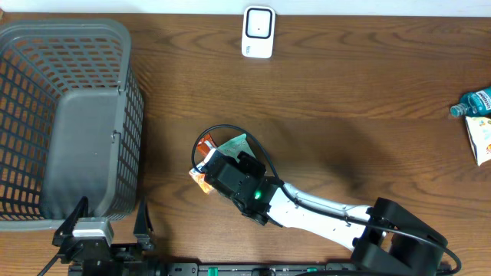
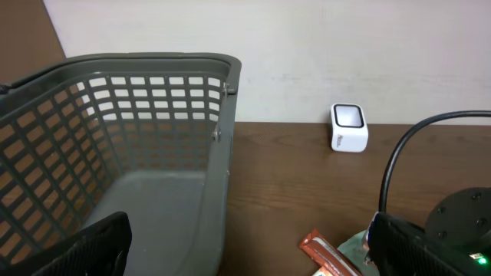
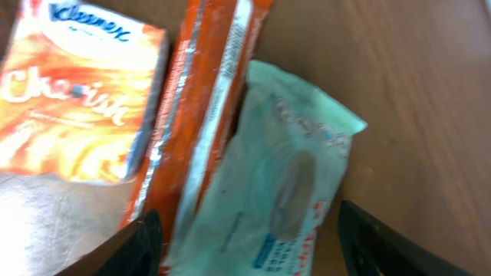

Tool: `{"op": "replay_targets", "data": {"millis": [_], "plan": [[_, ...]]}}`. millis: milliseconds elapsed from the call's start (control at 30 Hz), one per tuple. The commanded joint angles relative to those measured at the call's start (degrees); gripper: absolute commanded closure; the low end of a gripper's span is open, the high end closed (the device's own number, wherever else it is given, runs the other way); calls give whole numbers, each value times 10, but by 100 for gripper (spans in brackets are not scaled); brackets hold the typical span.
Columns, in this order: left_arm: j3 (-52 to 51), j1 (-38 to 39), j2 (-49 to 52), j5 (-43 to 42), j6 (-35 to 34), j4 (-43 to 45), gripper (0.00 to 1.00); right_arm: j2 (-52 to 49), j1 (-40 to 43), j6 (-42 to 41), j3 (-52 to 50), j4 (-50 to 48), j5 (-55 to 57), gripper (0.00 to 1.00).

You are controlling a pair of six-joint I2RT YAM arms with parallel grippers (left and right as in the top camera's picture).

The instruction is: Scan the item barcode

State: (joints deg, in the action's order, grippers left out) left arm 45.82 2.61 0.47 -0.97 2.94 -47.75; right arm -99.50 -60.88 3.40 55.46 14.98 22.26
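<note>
**Left held wide, right reaching in low**

In our overhead view the left gripper [image 1: 107,220] sits at 7 o'clock by the bottom edge. Its fingers [image 1: 74,217] point toward 12 and are spread wide. Our right arm [image 1: 322,208] runs from its black base at 5 o'clock toward 10. Its white forearm ends in a black wrist [image 1: 249,188] showing a green light. The right gripper [image 1: 221,165] faces down near centre, jaws apart.

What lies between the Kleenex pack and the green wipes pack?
An orange packet lies between Kleenex pack and wipes pack, clear in the right wrist view.
</note>
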Motion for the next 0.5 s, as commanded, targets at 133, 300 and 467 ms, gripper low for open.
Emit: {"op": "replay_targets", "data": {"millis": [133,300,467], "plan": [[2,-3,-3,-1,-3,2,2,-24,4,-51,11,6,-23,41],[2,-3,-3,-1,-3,2,2,-25,7,-53,11,4,-23,44],[2,-3,-3,-1,-3,2,2,-25,15,-66,11,8,-6,52]]}}
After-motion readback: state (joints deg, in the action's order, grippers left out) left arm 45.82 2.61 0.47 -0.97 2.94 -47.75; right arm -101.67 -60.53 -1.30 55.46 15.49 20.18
